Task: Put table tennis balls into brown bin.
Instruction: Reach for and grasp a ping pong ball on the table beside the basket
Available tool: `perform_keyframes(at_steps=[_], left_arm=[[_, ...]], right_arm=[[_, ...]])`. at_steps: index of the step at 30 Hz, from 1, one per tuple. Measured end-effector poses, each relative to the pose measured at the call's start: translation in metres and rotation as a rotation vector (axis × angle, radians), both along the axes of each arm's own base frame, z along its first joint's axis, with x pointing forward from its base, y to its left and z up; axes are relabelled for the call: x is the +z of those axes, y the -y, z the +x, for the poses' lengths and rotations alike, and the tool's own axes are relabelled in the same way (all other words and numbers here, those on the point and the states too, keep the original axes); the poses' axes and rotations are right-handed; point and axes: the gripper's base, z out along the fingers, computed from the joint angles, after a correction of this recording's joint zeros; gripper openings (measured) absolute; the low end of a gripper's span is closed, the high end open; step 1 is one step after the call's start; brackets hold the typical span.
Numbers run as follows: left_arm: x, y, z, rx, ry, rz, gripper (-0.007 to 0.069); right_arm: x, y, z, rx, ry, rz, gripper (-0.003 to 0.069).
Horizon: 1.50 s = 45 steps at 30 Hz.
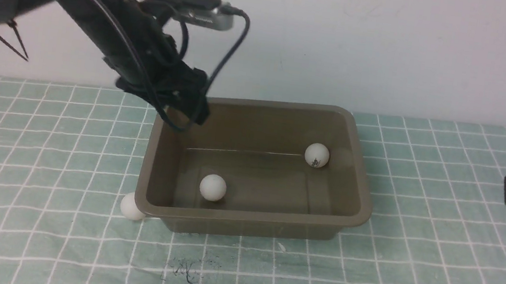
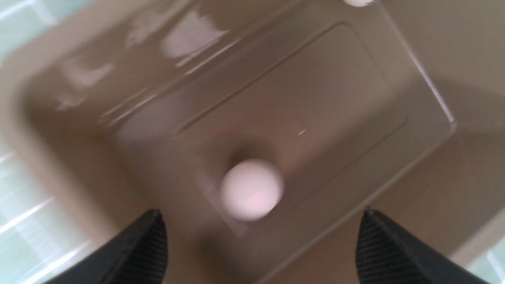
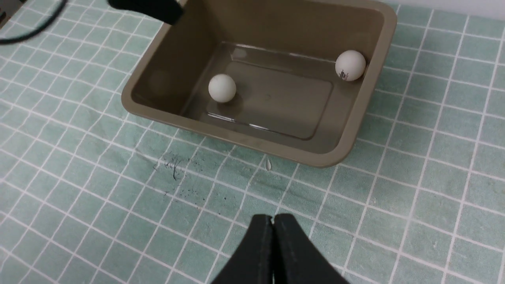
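The green cloth (image 1: 29, 230) with its white grid covers the table. Nearest on it, just in front of the bin, is a patch of dark scribbled pen marks (image 1: 186, 269) that spell nothing readable.

Just beyond them, one table tennis ball (image 1: 130, 206) lies on the cloth outside the brown bin (image 1: 243, 217). It sits tight against the bin's near left corner and is partly tucked under the flared rim. No print shows on it.

The bin lies with its long side across the scene, and no label or moulded lettering shows on it. A second ball (image 1: 212, 187) rests on the bin's glossy floor towards the near left, plain white on the side that shows. The third ball (image 1: 317, 155) sits in the far right corner of the floor, against the right wall. It carries a small dark printed logo, too small to read in any view.

The right gripper (image 3: 273, 220) hangs over the cloth to the right of the bin. Its two black jaws are pressed together with nothing between them.

The left gripper (image 1: 187, 107) hovers above the bin's far left corner. Its jaws are spread wide and hold nothing. Its wrist view is blurred and looks down between the ribbed pads (image 2: 138, 248) at the plain ball on the bin floor.

A silver wrist camera (image 1: 203, 16) with a black cable rides on that arm. If it carries any lettering, it cannot be made out.
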Motion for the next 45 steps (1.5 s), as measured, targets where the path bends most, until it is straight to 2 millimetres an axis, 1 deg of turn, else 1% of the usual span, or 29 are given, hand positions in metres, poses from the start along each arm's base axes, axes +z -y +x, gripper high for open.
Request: perform_keyframes(at_steps=[1, 2, 3, 5, 6, 8, 10, 11, 12, 14, 15, 16, 19, 20, 21, 22, 23, 25, 26, 28, 29, 31, 36, 39, 40, 41, 42, 43, 45], left_arm=[[0.012, -0.02, -0.002, 0.049, -0.008, 0.048, 0.0459], [0.015, -0.032, -0.002, 0.077, -0.011, 0.076, 0.0401], [0.019, -0.052, -0.003, 0.143, -0.018, 0.104, 0.0295], [0.015, -0.086, -0.005, 0.263, -0.055, 0.128, 0.0119], [0.008, -0.104, -0.006, 0.328, -0.092, 0.129, 0.0059], [-0.009, -0.125, -0.012, 0.408, -0.164, 0.125, 0.0017], [-0.033, -0.135, -0.023, 0.441, -0.26, 0.112, 0.0001], [-0.043, -0.135, -0.028, 0.443, -0.301, 0.099, -0.0002], [-0.045, -0.135, -0.029, 0.443, -0.31, 0.096, -0.0002], [-0.065, -0.128, -0.038, 0.414, -0.389, 0.066, 0.0002], [-0.078, -0.12, -0.042, 0.376, -0.434, 0.045, 0.002], [-0.082, -0.116, -0.043, 0.355, -0.442, 0.042, 0.0032], [-0.096, -0.094, -0.037, 0.283, -0.408, 0.036, 0.0132], [-0.097, -0.093, -0.036, 0.279, -0.406, 0.038, 0.0139], [-0.102, -0.081, -0.032, 0.249, -0.379, 0.042, 0.0218], [-0.105, -0.074, -0.03, 0.231, -0.36, 0.047, 0.0265], [-0.105, -0.074, -0.029, 0.232, -0.356, 0.046, 0.0265], [-0.111, -0.058, -0.025, 0.196, -0.308, 0.055, 0.0383], [-0.112, -0.053, -0.024, 0.186, -0.293, 0.058, 0.0424], [-0.114, -0.048, -0.023, 0.175, -0.283, 0.064, 0.0465], [-0.118, -0.043, -0.021, 0.165, -0.271, 0.068, 0.0517], [-0.122, -0.039, -0.019, 0.161, -0.264, 0.071, 0.0553], [-0.136, -0.037, -0.016, 0.16, -0.278, 0.077, 0.0573], [-0.144, -0.037, -0.014, 0.164, -0.293, 0.081, 0.0559], [-0.146, -0.037, -0.014, 0.164, -0.297, 0.082, 0.0538], [-0.151, -0.037, -0.013, 0.165, -0.304, 0.085, 0.0489], [-0.152, -0.037, -0.013, 0.165, -0.306, 0.086, 0.0439], [-0.153, -0.037, -0.013, 0.161, -0.307, 0.093, 0.0361], [-0.151, -0.038, -0.014, 0.147, -0.312, 0.117, 0.0347]], right_arm=[[0.0, 0.0, 0.0, -0.004, 0.002, 0.005, -0.0013], [0.0, 0.0, 0.001, -0.005, 0.002, 0.006, -0.0014], [0.0, 0.0, 0.001, -0.008, 0.006, 0.01, -0.0013], [0.001, 0.0, 0.001, -0.011, 0.015, 0.017, -0.0013], [0.001, 0.0, 0.002, -0.012, 0.017, 0.019, -0.0013], [0.002, 0.0, 0.002, -0.013, 0.019, 0.02, -0.0013], [0.002, 0.0, 0.002, -0.014, 0.02, 0.021, -0.0013], [0.002, 0.0, 0.002, -0.014, 0.02, 0.021, -0.0013], [0.002, 0.0, 0.002, -0.014, 0.021, 0.021, -0.0013], [0.002, 0.0, 0.002, -0.015, 0.025, 0.023, -0.0013], [0.003, -0.001, 0.003, -0.016, 0.031, 0.027, -0.0013], [0.003, -0.001, 0.003, -0.017, 0.035, 0.031, -0.0013], [0.003, -0.001, 0.003, -0.018, 0.039, 0.035, -0.0013], [0.003, -0.001, 0.003, -0.018, 0.039, 0.036, -0.0013], [0.003, -0.001, 0.003, -0.018, 0.041, 0.039, -0.0013], [0.004, -0.001, 0.003, -0.018, 0.041, 0.041, -0.0013], [0.004, -0.001, 0.003, -0.017, 0.041, 0.042, -0.0013], [0.004, -0.001, 0.003, -0.017, 0.041, 0.042, -0.0013], [0.004, -0.001, 0.003, -0.017, 0.041, 0.042, -0.0013], [0.004, -0.001, 0.003, -0.017, 0.04, 0.044, -0.0013], [0.004, -0.002, 0.003, -0.016, 0.039, 0.045, -0.0013], [0.004, -0.002, 0.003, -0.016, 0.039, 0.045, -0.0013], [0.004, -0.002, 0.003, -0.016, 0.039, 0.047, -0.0013], [0.004, -0.002, 0.003, -0.015, 0.038, 0.048, -0.0013], [0.004, -0.002, 0.003, -0.015, 0.038, 0.048, -0.0013], [0.004, -0.002, 0.003, -0.015, 0.038, 0.048, -0.0013], [0.004, -0.002, 0.003, -0.015, 0.038, 0.048, -0.0013], [0.004, -0.002, 0.003, -0.015, 0.038, 0.048, -0.0013], [0.004, -0.002, 0.003, -0.015, 0.038, 0.048, -0.0015]])
